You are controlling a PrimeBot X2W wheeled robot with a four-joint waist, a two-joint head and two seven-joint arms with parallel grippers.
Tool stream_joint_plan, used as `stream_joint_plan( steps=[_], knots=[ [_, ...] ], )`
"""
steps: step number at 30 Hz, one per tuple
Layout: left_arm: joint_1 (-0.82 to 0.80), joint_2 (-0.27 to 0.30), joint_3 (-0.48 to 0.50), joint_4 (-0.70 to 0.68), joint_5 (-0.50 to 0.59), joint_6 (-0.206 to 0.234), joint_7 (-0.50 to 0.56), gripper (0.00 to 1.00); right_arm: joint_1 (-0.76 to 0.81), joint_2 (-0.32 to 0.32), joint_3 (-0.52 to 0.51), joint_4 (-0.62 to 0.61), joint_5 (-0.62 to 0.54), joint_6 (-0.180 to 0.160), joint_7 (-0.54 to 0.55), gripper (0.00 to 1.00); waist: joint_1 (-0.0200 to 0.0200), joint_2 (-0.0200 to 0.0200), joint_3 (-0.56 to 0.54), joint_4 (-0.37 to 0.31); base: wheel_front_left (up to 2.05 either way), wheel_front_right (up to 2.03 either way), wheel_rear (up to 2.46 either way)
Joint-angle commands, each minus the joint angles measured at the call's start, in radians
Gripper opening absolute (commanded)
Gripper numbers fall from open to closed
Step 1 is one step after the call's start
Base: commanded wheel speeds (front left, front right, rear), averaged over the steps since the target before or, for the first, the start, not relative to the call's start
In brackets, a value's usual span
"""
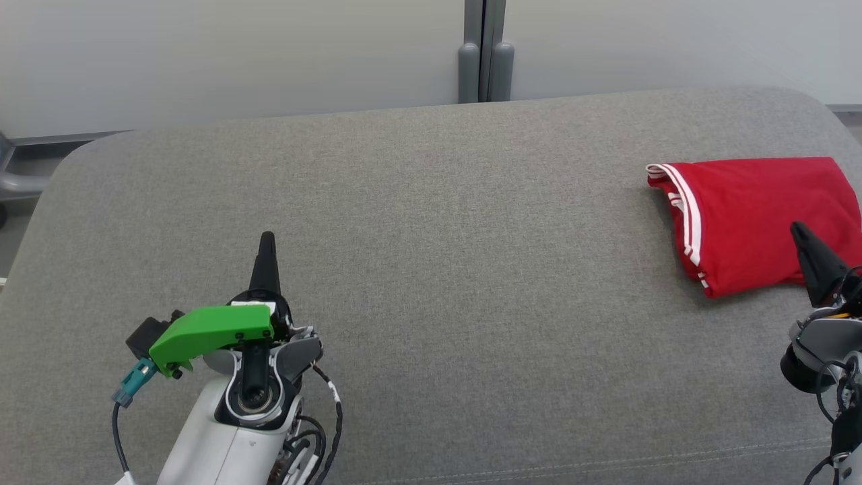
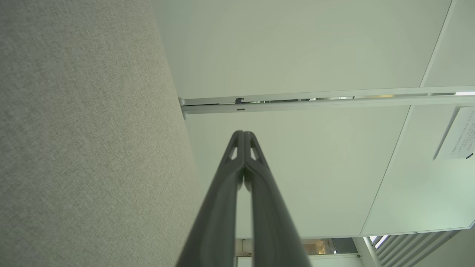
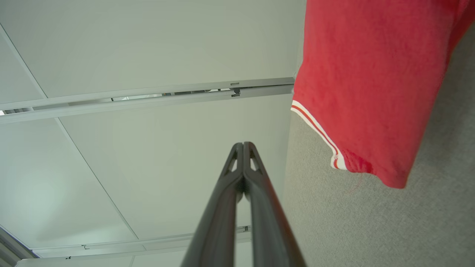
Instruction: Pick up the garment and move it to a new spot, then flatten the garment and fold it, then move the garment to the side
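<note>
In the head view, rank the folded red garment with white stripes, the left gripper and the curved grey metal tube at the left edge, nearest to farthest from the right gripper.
1. folded red garment with white stripes: right beside the right gripper, at the grey cushion's right end.
2. left gripper: across the cushion, lower left.
3. curved grey metal tube: beyond the cushion's left edge.

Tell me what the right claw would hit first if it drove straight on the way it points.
Probably the pale wall panel behind the cushion. The right claw, shut, aims past the red shirt, which lies off to one side of its line, though depth is unclear.
</note>
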Motion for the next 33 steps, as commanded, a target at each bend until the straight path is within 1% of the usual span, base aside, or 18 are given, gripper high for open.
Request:
stream_joint_plan(
  steps=[1, 33],
  knots=[
    [-0.011, 0.001, -0.001, 0.0, -0.005, -0.005, -0.002, 0.0, -0.002, -0.004, 0.002, 0.002, 0.01, 0.0, 0.0, 0.0, 0.0, 0.0, 0.0, 0.0, 0.0, 0.0, 0.0],
    [-0.011, 0.001, -0.001, -0.001, -0.005, -0.005, -0.002, 0.0, 0.0, -0.007, 0.007, 0.002, 0.014, 0.0, -0.005, 0.0, 0.0, 0.0, 0.0, 0.0, 0.0, 0.0, 0.0]
  ],
)
